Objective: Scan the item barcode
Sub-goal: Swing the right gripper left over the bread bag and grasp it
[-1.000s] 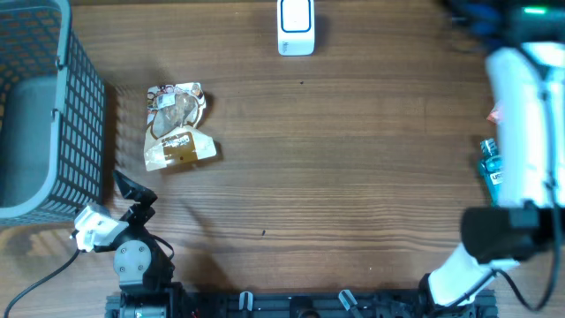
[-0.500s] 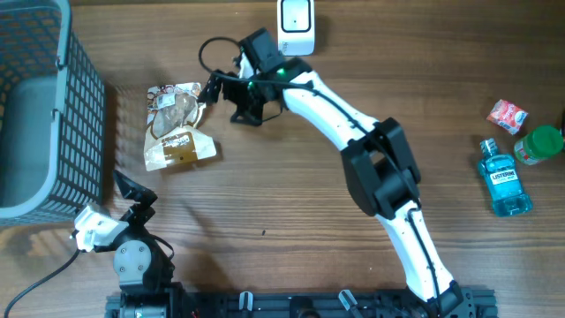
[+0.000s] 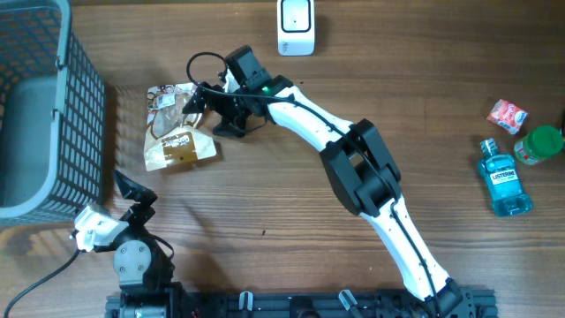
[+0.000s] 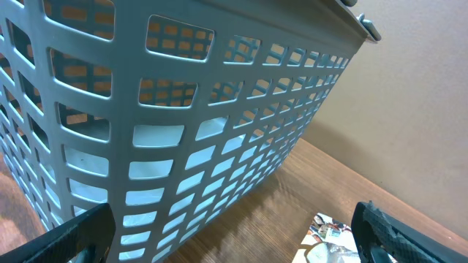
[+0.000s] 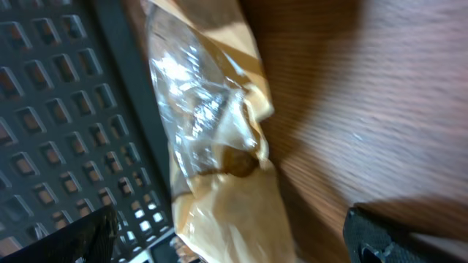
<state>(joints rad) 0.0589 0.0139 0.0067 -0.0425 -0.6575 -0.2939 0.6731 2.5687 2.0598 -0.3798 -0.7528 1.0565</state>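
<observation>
The item, a tan and clear snack bag [image 3: 177, 128], lies flat on the wood table beside the basket. My right gripper [image 3: 208, 111] has reached across the table to the bag's right edge, its jaws open and standing over that side. In the right wrist view the bag [image 5: 219, 146] fills the middle, with the dark fingertips [image 5: 398, 234] spread wide at the bottom corners and touching nothing I can see. The white scanner [image 3: 295, 26] stands at the far edge. My left gripper [image 3: 132, 196] rests open near the front left; its view catches the bag's corner [image 4: 329, 245].
A grey mesh basket [image 3: 35, 106] takes up the left side and fills the left wrist view [image 4: 183, 109]. At the far right stand a blue mouthwash bottle [image 3: 503, 177], a green-capped container [image 3: 538, 143] and a small red packet [image 3: 508, 115].
The right arm swung from the table's right side across to the bag, then moved a little down and left over its edge. The left arm stayed still.
</observation>
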